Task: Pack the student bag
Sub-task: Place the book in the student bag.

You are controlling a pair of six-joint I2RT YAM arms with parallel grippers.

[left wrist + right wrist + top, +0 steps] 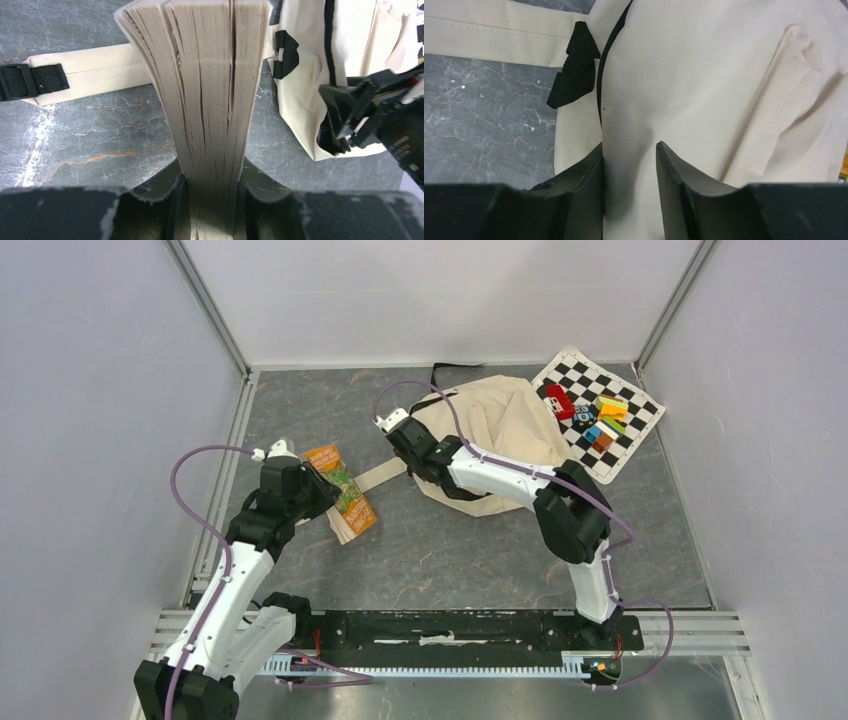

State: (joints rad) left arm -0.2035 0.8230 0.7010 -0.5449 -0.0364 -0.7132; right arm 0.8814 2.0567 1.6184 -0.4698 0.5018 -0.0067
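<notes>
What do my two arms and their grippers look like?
White link shells with black joints on the left arm and right arm; a thin purple cable loops along each. The left gripper and right gripper are black, with two wedge-shaped fingers, the left's edges scuffed pale.

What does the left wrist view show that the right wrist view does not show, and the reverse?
Only left wrist: a book clamped in the left end effector, and the right end effector at the student bag. Only right wrist: a canvas fold between that end effector's fingers. Both: the bag and the grey table.
</notes>
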